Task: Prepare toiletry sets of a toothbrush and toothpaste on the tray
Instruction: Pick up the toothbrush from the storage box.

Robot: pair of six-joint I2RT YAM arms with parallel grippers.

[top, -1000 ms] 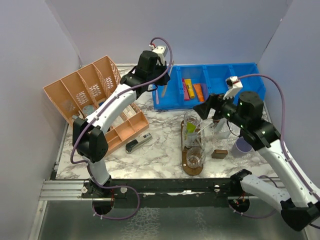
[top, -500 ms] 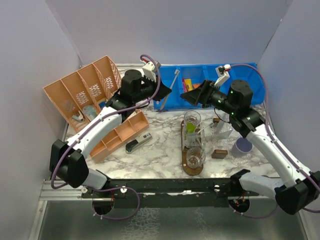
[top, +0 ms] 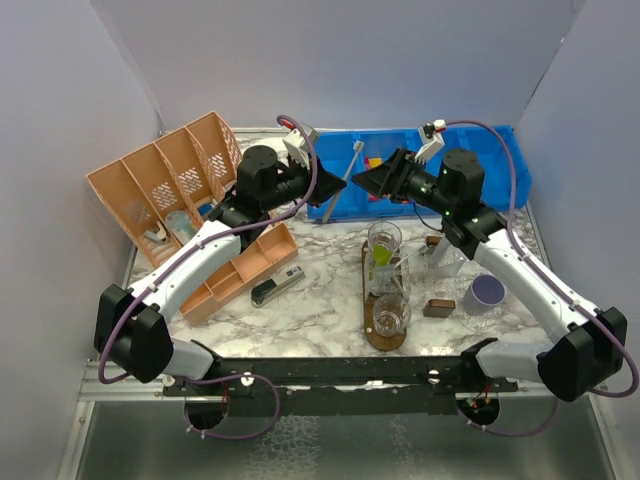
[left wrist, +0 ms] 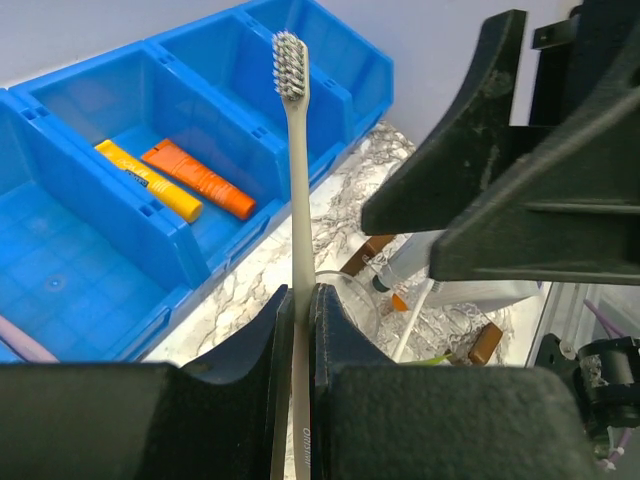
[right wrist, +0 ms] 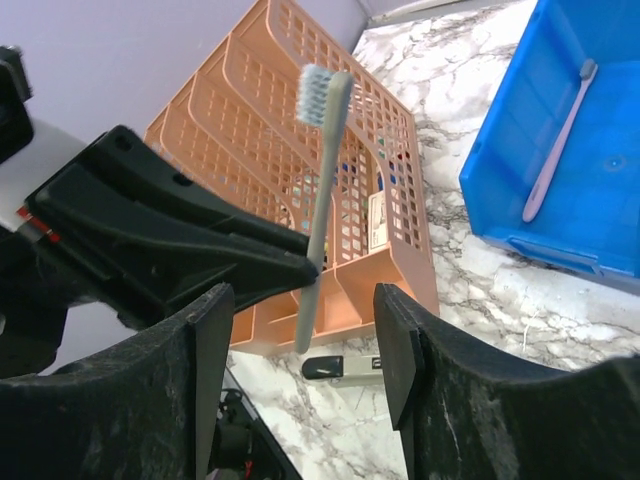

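Handover under way: the left hand (left wrist: pixel 300 300) pinches the toothbrush (left wrist: pixel 296 190) upright beside the blue bin (left wrist: pixel 100 230); the right hand (right wrist: pixel 305 300) stands half-wide short of its handle, not touching. Next, I judge, the right must close before the left lets go; then carry it to a tumbler (top: pixel 383 240) on the tray (top: pixel 388 343).

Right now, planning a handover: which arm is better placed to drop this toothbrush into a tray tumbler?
Probably right: the tray lies that side; the right pincer, open, faces the toothbrush the left pincer grips.
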